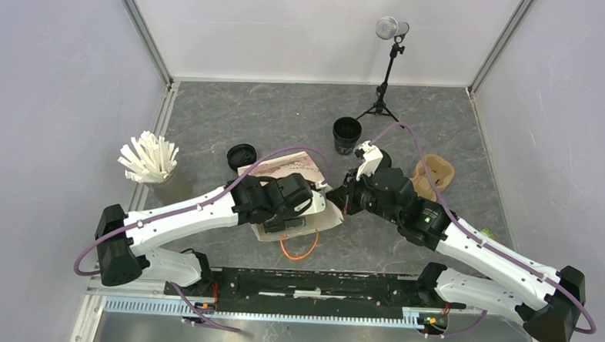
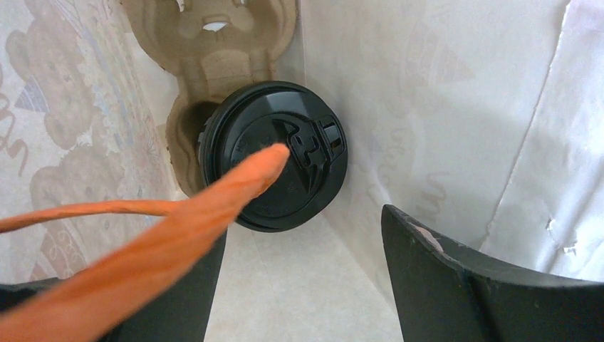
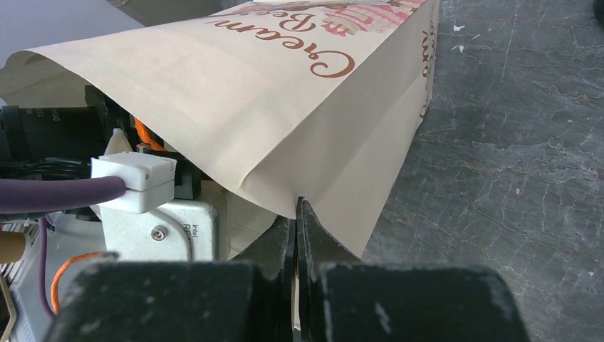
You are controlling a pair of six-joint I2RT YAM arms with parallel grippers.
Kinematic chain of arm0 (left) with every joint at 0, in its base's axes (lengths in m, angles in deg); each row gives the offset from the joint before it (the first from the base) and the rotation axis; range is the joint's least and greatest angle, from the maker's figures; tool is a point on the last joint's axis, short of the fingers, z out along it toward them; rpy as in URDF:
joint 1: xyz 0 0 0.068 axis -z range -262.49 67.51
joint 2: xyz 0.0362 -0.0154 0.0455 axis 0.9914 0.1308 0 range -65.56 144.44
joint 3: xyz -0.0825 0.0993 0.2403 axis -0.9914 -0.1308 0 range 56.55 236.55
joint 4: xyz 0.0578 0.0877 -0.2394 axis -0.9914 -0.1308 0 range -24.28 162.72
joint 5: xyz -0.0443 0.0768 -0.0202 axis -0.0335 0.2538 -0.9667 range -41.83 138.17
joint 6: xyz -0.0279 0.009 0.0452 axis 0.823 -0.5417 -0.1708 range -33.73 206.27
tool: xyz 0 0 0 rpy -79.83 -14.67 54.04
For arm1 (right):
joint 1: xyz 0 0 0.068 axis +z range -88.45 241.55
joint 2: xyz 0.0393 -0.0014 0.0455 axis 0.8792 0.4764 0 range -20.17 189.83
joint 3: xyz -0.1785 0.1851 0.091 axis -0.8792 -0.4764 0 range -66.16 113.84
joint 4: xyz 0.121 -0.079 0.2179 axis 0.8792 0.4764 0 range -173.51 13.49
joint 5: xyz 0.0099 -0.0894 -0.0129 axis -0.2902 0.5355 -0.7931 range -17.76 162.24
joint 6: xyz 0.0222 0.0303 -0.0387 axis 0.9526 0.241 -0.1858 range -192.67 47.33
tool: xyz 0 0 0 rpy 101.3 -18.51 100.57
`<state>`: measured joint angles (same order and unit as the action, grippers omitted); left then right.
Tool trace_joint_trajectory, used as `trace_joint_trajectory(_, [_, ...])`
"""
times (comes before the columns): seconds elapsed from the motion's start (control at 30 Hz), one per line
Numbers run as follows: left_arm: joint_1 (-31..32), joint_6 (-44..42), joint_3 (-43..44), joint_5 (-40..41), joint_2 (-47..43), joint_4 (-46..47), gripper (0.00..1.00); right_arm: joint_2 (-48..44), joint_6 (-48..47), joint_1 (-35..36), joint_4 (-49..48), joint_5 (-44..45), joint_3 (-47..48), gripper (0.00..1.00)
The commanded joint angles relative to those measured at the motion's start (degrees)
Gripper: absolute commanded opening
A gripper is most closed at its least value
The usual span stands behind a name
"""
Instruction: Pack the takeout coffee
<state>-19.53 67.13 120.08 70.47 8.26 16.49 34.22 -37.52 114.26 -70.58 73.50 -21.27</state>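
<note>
I get soft, even overhead light, faint shadows on the table (image 1: 287, 109), a dull sheen on the cup lid (image 2: 303, 196) inside the glowing paper bag (image 2: 441, 107), the orange handle (image 2: 178, 228) blurred.

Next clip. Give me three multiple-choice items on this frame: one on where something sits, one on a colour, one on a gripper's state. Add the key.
1. Where is the lidded cup?
A) on the bare table
B) in the pulp carrier inside the paper bag
C) on the floor

2. What colour is the bag handle?
A) orange
B) blue
C) green

3. How is the right gripper?
A) wide open
B) shut on a cup
C) shut on the paper bag's edge

Key:
1 B: the left wrist view shows it seated in a carrier pocket between the bag's walls.
2 A: the orange loop crosses that same view.
3 C: the right wrist view shows its fingers pinching the paper fold.
</note>
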Motion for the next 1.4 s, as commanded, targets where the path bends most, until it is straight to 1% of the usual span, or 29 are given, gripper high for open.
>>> trace_joint_trajectory(0.0, [0.0, -0.2, 3.3, 0.1, -0.6, 0.2, 0.86, 0.0, 0.5, -0.3, -0.7, -0.5, 0.6, 0.0])
trace_joint_trajectory(0.1, [0.1, 0.1, 4.0, 0.3, -1.0, -0.2, 0.9, 0.2, 0.5, -0.2, -0.8, -0.7, 0.7, 0.0])
trace_joint_trajectory(0.2, [0.1, 0.5, 4.4, 0.6, -1.4, -0.7, 0.91, 0.2, 0.5, -0.2, -0.9, -0.6, 0.6, 0.0])
trace_joint_trajectory(0.4, [0.1, 1.2, 4.4, 0.2, -1.9, -1.4, 0.89, 0.3, 0.5, -0.2, -1.1, -0.9, 0.4, 0.0])
trace_joint_trajectory(0.57, [0.4, 1.6, 4.9, 0.0, -2.1, -2.0, 0.86, 0.2, 0.4, -0.3, -1.0, -0.8, 0.5, 0.0])
trace_joint_trajectory(0.8, [0.5, 1.8, 4.6, -1.0, -2.2, -2.9, 0.79, 0.5, 0.3, -0.3, -1.1, -0.9, 0.7, 0.0])
trace_joint_trajectory(0.87, [0.5, 1.8, 4.5, -1.8, -2.0, -2.8, 0.76, 0.5, 0.2, -0.3, -1.1, -0.9, 0.7, 0.0])
trace_joint_trajectory(1.1, [0.9, 2.7, 4.4, -3.6, -0.9, -2.9, 0.59, 0.7, 0.2, -0.4, -1.4, -1.0, 0.7, 0.0])
trace_joint_trajectory(1.23, [1.1, 2.9, 4.7, -3.3, -0.5, -2.8, 0.6, 0.7, 0.2, -0.3, -1.4, -1.0, 0.7, 0.0])
trace_joint_trajectory(1.3, [1.2, 3.0, 4.9, -2.6, -0.3, -3.1, 0.64, 0.8, 0.1, -0.4, -1.4, -1.1, 0.8, 0.0])
trace_joint_trajectory(1.37, [1.2, 2.9, 5.1, -2.0, -0.1, -3.1, 0.69, 0.7, 0.0, -0.4, -1.4, -1.1, 0.8, 0.0])
